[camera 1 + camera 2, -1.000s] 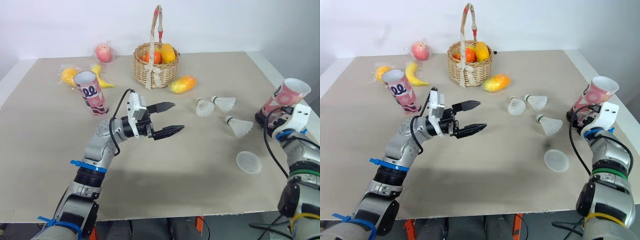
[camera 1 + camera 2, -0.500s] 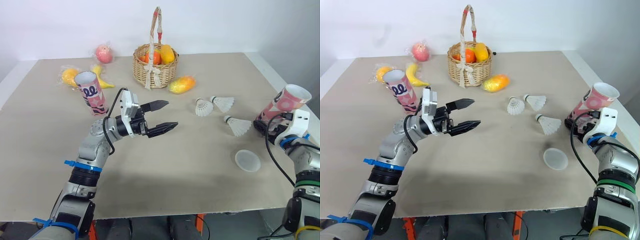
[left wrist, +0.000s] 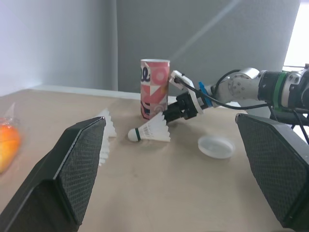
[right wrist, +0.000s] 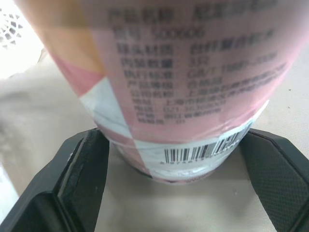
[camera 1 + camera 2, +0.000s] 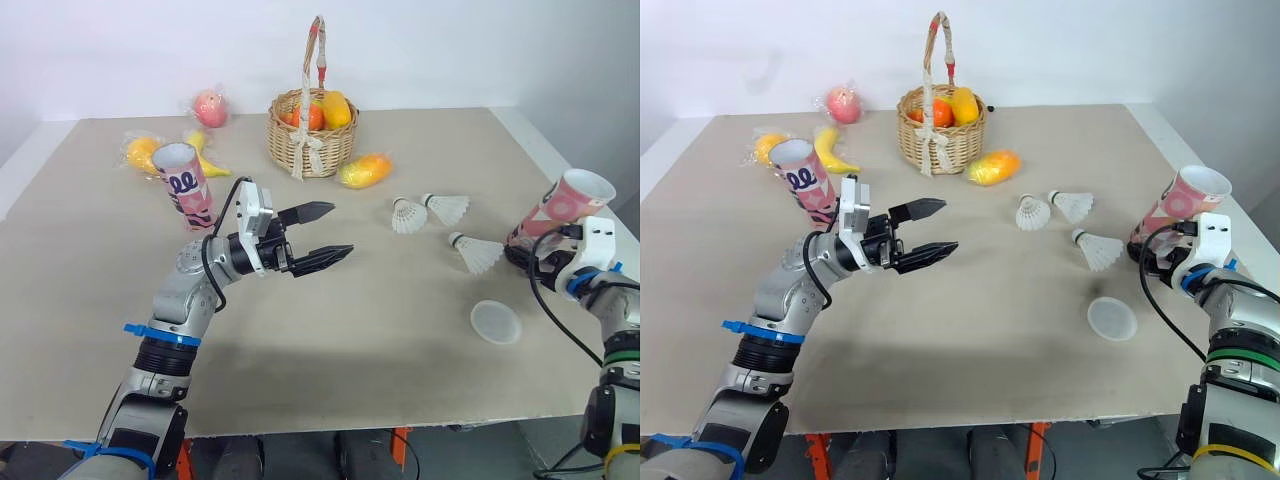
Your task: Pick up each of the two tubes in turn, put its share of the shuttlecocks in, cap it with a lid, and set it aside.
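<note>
Surface: beige tabletop point(image 5: 330, 340) against a plain white wall.
Left gripper point(image 5: 342, 228): hovers above the table left of centre, pointing right; its two black fingers are spread wide with nothing between them.
Right gripper point(image 4: 174, 137): at the right edge of the table, its fingers closed against both sides of the base of the right pink patterned cardboard tube point(image 5: 562, 210).
Right tube: open mouth up, upright; whether its base rests on the table I cannot tell.
Left pink patterned cardboard tube point(image 5: 186, 187): stands open-mouthed on the far left part of the table, just beyond the left arm, apart from the gripper.
White feather shuttlecocks: three lie on their sides right of centre. Two are close together, one point(image 5: 408, 215) and one point(image 5: 446, 207) just right of it. The third point(image 5: 478, 252) lies nearer and further right, just beside the right tube.
Translucent round plastic lid point(image 5: 496, 322): flat on the table, near of the third shuttlecock and left of the right arm, touching neither.
Woven wicker basket with a tall handle point(image 5: 310, 135): far centre, holding orange and yellow fruit.
Yellow-orange mango point(image 5: 364, 169): just right of the basket, on the table.
Far left fruit: a yellow banana point(image 5: 205, 160) behind the left tube, a bagged yellow fruit point(image 5: 140, 152) beside it, and a bagged red fruit point(image 5: 209, 107) further back.
</note>
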Tool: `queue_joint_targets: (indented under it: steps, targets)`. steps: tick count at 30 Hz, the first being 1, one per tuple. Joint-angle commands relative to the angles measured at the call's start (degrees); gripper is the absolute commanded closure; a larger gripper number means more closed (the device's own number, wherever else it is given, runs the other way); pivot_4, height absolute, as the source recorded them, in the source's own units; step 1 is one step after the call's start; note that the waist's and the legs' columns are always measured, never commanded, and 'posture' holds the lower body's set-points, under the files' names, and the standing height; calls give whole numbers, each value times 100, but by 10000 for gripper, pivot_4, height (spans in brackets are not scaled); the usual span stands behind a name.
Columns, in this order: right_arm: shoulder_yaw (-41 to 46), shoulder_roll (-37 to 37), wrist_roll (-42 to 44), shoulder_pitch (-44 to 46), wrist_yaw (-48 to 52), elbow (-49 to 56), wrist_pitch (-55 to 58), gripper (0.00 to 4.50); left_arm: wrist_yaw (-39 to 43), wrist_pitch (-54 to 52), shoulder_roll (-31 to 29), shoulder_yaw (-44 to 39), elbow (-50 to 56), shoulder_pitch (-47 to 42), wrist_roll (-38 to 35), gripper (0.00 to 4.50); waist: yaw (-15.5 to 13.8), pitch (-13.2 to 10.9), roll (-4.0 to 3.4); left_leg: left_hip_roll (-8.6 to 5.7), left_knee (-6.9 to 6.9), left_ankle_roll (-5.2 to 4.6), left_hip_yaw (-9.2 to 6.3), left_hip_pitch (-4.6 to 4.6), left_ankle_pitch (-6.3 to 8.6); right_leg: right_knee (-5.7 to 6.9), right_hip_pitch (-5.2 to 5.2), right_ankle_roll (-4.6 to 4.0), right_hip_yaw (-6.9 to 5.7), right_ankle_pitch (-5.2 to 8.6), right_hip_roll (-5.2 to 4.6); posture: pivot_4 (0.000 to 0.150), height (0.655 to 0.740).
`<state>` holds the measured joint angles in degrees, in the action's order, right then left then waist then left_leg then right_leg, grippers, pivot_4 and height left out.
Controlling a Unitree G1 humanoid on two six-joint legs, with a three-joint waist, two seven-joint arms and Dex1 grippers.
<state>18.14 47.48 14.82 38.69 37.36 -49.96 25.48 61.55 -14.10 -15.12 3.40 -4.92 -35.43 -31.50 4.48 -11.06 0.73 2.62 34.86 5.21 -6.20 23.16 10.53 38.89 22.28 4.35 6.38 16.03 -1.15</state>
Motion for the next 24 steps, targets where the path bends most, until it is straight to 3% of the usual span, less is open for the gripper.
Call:
queue_joint_targets:
  steps: [1,7,14,18,24]
  targets:
    - [-198,145,-134,-65,335,-278,271,393,-27,-12,-68,-151,294,9,-102,0,0,0,0,0,0,0,0,0,0,-1,0,1,0,0,0,1500,7400]
    - [-187,487,-88,-209,804,-250,393,393,-40,-33,-128,-190,346,59,-125,0,-16,0,1,0,-2,0,0,3,0,-12,-4,2,-2,1,-1,1500,7400]
    - [16,825,224,-856,1421,571,693,393,-21,-182,-346,-288,499,229,-168,0,-30,0,1,-1,-2,-1,0,8,1,-29,-16,7,-4,4,-1,1500,7400]
    - [389,988,657,-1589,2012,1670,702,393,-119,-329,-517,-398,741,450,-233,0,-25,-1,0,0,-6,-2,0,9,1,-34,-16,8,-4,5,-2,1500,7400]
    - [1418,1013,1839,-2920,3008,4206,834,393,-590,-637,-852,-677,1375,1101,-252,0,5,1,-10,-1,-10,-3,3,11,2,-37,-13,13,0,8,-4,1500,7400]
